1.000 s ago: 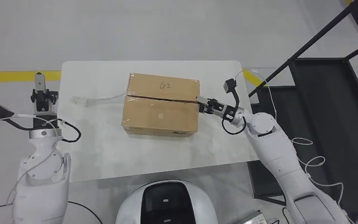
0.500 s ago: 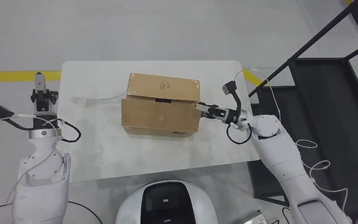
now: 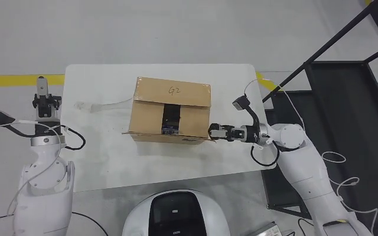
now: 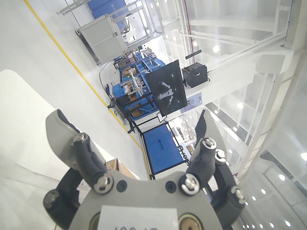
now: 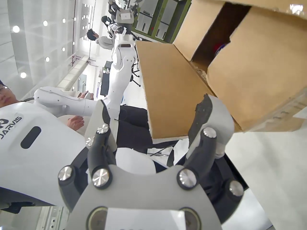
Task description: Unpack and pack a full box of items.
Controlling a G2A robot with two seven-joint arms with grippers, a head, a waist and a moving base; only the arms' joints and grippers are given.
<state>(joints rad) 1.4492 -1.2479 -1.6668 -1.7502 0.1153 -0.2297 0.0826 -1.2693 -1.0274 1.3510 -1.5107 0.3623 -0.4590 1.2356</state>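
Observation:
The cardboard box (image 3: 171,89) sits mid-table with its far top flap lying flat. Its near top flap (image 5: 165,84) is swung up and outward. Under it two inner flaps (image 3: 144,117) leave a gap where a dark item (image 3: 170,123) shows. My right gripper (image 3: 214,131) is at the box's front right corner, open, with the near flap's free corner between its fingers (image 5: 206,111) in the right wrist view, close against one pad. My left gripper (image 3: 41,100) is held at the table's left edge, open and empty (image 4: 132,125), pointing away from the box.
A strip of clear tape (image 3: 106,107) lies on the white table (image 3: 94,153) left of the box. A black metal rack (image 3: 336,88) stands just off the right edge. Bare table runs along the front and left of the box.
My right gripper has drawn back toward the table's front edge, and the near top flap has swung open with it, uncovering the inner flaps and the dark item. The left arm has stayed still.

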